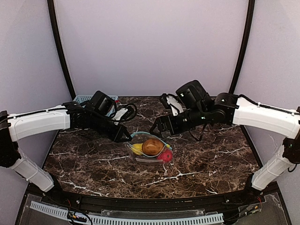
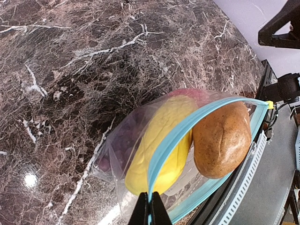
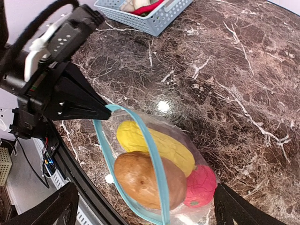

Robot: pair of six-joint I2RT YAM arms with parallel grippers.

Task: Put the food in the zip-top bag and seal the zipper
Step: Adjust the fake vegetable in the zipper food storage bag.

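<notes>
The clear zip-top bag [image 1: 151, 151] lies on the marble table with its mouth open. Its teal zipper [image 3: 157, 164] bows in two strips around the brown oval piece [image 3: 140, 180]. The yellow piece [image 3: 157, 143] and the red fruit [image 3: 202, 187] are inside. The purple grapes [image 2: 117, 152] show dimly through the plastic in the left wrist view only. My left gripper [image 2: 150, 208] is shut on the zipper's end, at the bag's left corner [image 1: 127, 137]. My right gripper [image 3: 145, 187] is open wide above the bag, holding nothing; it also shows in the top view [image 1: 158, 127].
A blue mesh basket [image 1: 86, 99] with a few items stands at the back left, behind my left arm; it also shows in the right wrist view [image 3: 145, 11]. The table's black front edge runs close below the bag.
</notes>
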